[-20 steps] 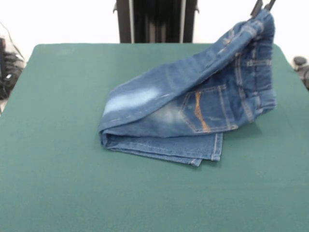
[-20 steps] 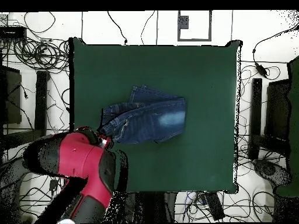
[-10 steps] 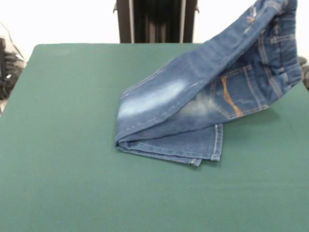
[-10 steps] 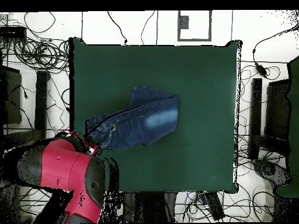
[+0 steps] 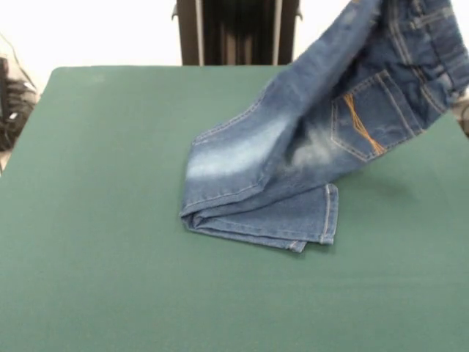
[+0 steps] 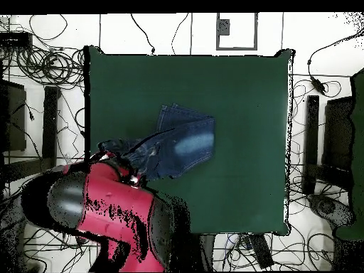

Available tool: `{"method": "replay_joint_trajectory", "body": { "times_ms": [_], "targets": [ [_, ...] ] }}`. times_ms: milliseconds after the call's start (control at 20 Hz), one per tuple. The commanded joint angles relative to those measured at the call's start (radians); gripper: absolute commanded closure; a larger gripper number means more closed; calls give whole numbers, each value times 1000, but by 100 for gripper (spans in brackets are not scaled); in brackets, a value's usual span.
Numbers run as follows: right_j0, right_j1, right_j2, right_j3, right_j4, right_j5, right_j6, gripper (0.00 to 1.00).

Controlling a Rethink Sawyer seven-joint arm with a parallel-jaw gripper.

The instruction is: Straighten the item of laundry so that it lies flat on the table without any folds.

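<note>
Hems of the small blue denim jeans [image 5: 293,176] rest folded mid-way across the dark green felt surface [image 5: 95,242], their length climbing rightward to the lifted waistband, where the end effector's grip cannot be told.

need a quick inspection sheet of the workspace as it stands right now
surface: green table, bare apart from the laundry.
job's things: jeans, waistband end lifted off the table toward the upper right of the front view, leg ends on the cloth, one leg folded over the other; not flat.
clutter: nothing seen on the table.
claw: hidden; the red arm covers it in the overhead view, and the front view cuts it off.
cables: tangled cables on the floor around the table.
surroundings: black pedestal at the far edge.
</note>
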Motion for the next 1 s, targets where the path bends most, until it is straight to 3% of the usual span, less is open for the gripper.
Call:
{"method": "replay_joint_trajectory", "body": {
  "times_ms": [50, 450, 1000],
  "targets": [
    [-135, -113, 102, 52, -72, 156, -108, 100],
    [-296, -188, 151, -75, -187, 340, -201, 100],
    [-363, -247, 217, -106, -288, 378, -210, 100]
  ]
}}
